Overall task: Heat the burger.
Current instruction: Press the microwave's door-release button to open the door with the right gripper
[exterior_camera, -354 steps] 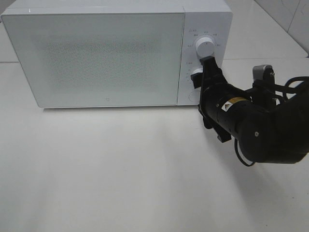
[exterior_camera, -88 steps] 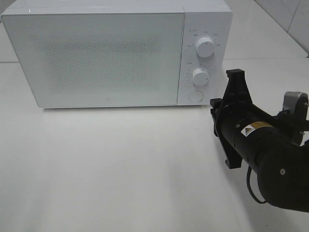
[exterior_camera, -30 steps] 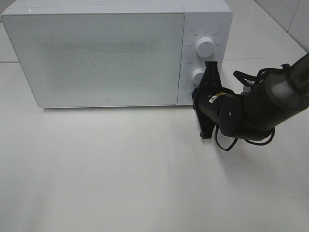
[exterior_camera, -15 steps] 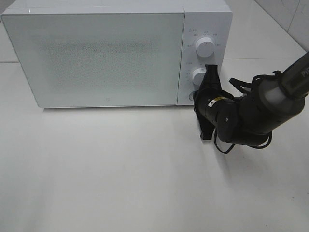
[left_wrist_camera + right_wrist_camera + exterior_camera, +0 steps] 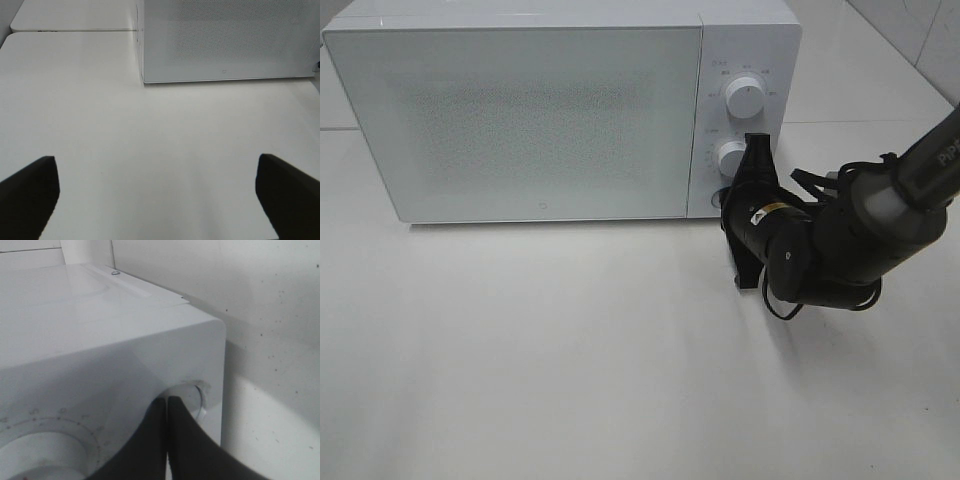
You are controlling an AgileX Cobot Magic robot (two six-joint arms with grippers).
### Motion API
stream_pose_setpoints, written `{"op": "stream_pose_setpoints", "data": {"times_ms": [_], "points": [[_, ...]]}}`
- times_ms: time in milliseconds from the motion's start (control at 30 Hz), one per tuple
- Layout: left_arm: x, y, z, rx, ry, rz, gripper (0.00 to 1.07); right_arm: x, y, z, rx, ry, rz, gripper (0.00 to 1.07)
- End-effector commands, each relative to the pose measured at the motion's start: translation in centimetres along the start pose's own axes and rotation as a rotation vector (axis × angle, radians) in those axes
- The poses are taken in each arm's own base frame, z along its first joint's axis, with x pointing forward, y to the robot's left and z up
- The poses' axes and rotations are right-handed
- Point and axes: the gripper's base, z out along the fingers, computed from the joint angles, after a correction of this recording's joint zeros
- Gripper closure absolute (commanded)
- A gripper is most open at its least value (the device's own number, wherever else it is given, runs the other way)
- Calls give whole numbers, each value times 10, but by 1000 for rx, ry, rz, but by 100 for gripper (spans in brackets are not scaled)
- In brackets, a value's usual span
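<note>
– Two things seem to matter for the step in hand, which looks like a press on the round button at the lower corner of the microwave oven. The push should go straight into the button, and it should be short and gentle, so that the oven does not slide back on the worktop.

– And the lower timer dial is just beside the button?

– Yes, very near. The tips should not slip sideways onto it, because that could probably change the setting.

– How does the right end effector stand?

– It is clenched. Its two black fingers lie flat against each other with no gap, and nothing is between them. The joined tips touch the edge of the round button, or are very close to it; the wrist view does not show whether the button is pressed in.

– And the left end effector?

– It is spread wide, it holds nothing, and it hangs above bare worktop, well apart from the oven.

– Where is the burger?

– It is not visible in any view. The frosted door is closed and hides the inside, so the burger is probably behind it, but this cannot be confirmed.
</note>
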Motion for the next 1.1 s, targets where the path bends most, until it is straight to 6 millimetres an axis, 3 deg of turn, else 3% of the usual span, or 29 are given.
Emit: {"op": "stream_pose_setpoints", "data": {"times_ms": [33,300,433,700,1100], "points": [[1,0,-2,-4,-24,3,6,-3,17,2,-137,-22,8,107],[1,0,-2,-4,-24,3,6,2,26,13,-202,-25,15,107],[1,0,-2,-4,-24,3,6,1,49,17,-344,-57,-31,107],[1,0,-2,-4,-24,3,6,-4,71,23,-443,-100,-68,107],[1,0,-2,-4,-24,3,6,-4,72,23,-434,-95,-65,107]]}}
